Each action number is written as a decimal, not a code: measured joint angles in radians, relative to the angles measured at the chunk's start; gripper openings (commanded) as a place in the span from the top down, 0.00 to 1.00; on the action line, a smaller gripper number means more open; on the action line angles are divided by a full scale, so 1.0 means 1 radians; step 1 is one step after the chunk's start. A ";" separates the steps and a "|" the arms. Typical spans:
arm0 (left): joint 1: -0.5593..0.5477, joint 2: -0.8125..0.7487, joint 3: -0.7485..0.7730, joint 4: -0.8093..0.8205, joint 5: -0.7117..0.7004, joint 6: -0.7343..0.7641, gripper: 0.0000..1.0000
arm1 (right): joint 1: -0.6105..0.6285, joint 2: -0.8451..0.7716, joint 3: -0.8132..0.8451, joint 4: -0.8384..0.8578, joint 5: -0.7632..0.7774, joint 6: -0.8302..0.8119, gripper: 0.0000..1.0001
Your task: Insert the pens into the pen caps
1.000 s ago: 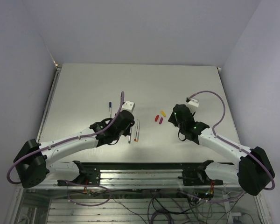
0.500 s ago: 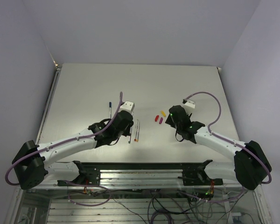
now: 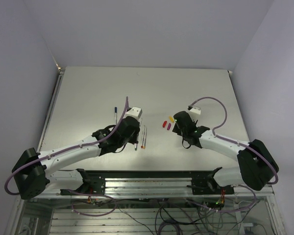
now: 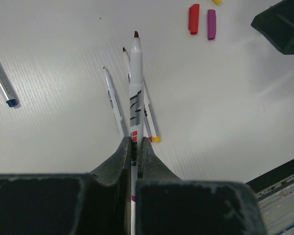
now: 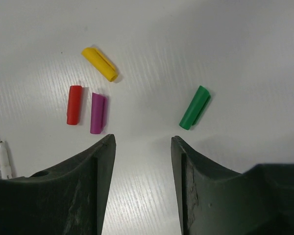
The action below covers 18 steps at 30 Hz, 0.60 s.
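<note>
1. Flat off-white table (image 3: 88, 88) with plain pale walls behind it. Both arms reach in from the near edge.
2. The pen caps lie loose on the table, right of centre. The red cap (image 5: 74, 105) and purple cap (image 5: 97, 113) lie side by side, near parallel, with a slim gap between them. The yellow cap (image 5: 100, 64) lies just beyond them, slanted. The green cap (image 5: 195, 107) lies apart from the other three, also slanted.
3. The left gripper (image 4: 134, 144) is clamped tight on the barrel of a dark-tipped pen (image 4: 136, 93). The tip points straight out ahead of the fingers, roughly toward the red and purple caps.
4. In the left wrist view the held pen crosses over loose pens on the table. These are a thin grey pen (image 4: 115, 110) and, close beside it, pens with red and yellow ends (image 4: 151, 122); their exact count is unclear.
5. A blue-tipped pen (image 4: 2, 83) lies well apart from that cluster.
6. The right gripper (image 5: 143, 147) has its jaws apart with nothing between them, only bare table. In its wrist view the purple cap sits just past one finger and the green cap just past the other, and it touches no cap. Whether the fingertips touch the table cannot be told.
</note>
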 measured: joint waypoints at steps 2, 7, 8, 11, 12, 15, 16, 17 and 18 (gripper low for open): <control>-0.001 -0.008 -0.008 0.000 0.001 0.000 0.93 | 0.003 0.030 0.011 0.003 -0.011 -0.003 0.57; -0.003 -0.014 -0.042 0.009 0.021 -0.008 0.93 | 0.025 0.102 0.060 0.020 -0.029 -0.010 0.58; -0.003 -0.014 -0.052 0.013 0.026 -0.009 0.93 | 0.027 0.114 0.074 0.022 -0.031 -0.013 0.58; -0.004 -0.014 -0.084 0.024 0.046 -0.015 0.93 | 0.033 0.153 0.127 0.024 -0.034 -0.026 0.58; -0.004 -0.014 -0.090 0.026 0.050 -0.017 0.93 | 0.034 0.169 0.149 0.025 -0.034 -0.030 0.58; -0.004 -0.022 -0.105 0.033 0.061 -0.031 0.93 | 0.034 0.210 0.196 0.030 -0.035 -0.037 0.58; -0.005 -0.026 -0.107 0.036 0.064 -0.034 0.93 | 0.035 0.220 0.205 0.030 -0.036 -0.038 0.58; -0.005 -0.031 -0.108 0.038 0.068 -0.036 0.93 | 0.035 0.233 0.216 0.030 -0.036 -0.039 0.58; -0.005 -0.035 -0.109 0.040 0.070 -0.039 0.93 | 0.037 0.246 0.224 0.030 -0.038 -0.039 0.58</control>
